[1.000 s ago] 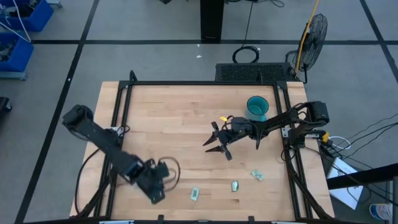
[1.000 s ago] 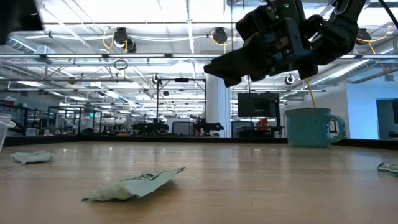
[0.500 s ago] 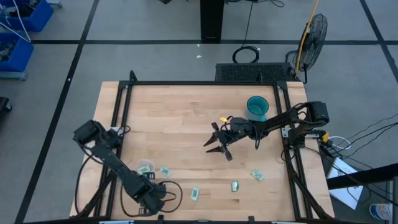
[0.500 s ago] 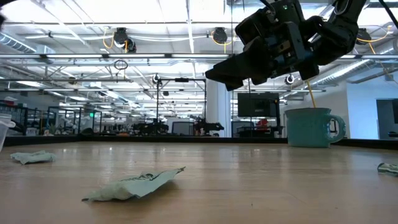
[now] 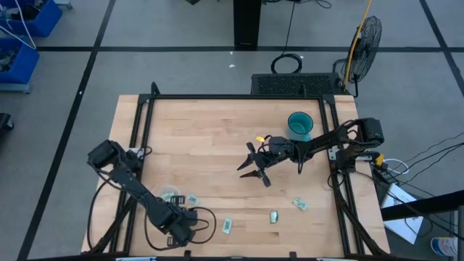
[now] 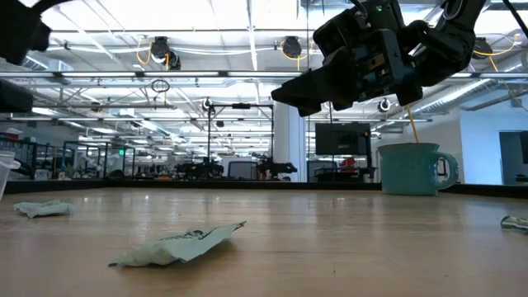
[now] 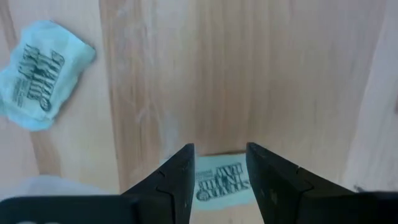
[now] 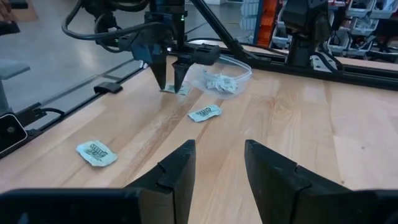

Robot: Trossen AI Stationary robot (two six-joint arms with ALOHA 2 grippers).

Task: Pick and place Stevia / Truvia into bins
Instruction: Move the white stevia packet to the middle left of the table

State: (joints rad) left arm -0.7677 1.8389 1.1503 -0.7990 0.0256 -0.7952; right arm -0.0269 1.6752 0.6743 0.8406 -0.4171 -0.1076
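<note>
Near edge of the tabletop (image 5: 217,138), high view: left gripper (image 5: 183,233) low over the wood at the near-left corner, fingers (image 7: 180,177) parted and pointing down, a green-and-white Stevia sachet (image 7: 221,180) lying flat on the wood between the tips; whether the tips touch it cannot be told. Just beside it, a second sachet (image 5: 227,226); farther right along the near edge, a third sachet (image 5: 273,216) and a fourth sachet (image 5: 299,204), each flat and apart from the others. Slightly behind the left gripper: a fifth sachet (image 5: 192,199) on bare wood and, just beside it on its left, the clear plastic bin (image 5: 170,196), shallow, with crumpled sachets inside as the right wrist view shows (image 8: 221,81). The left wrist view also shows a pale creased sachet (image 7: 43,74) lying apart from the fingers. Middle of the tabletop: right gripper (image 5: 250,168) held above the wood, fingers (image 8: 180,171) spread with nothing between them; the low view shows it raised well clear of the surface (image 6: 330,82). Far right: teal cup (image 5: 299,125), upright, well apart from all sachets. Beyond the tabletop: a standing fan (image 5: 366,36) on the grey floor.
</note>
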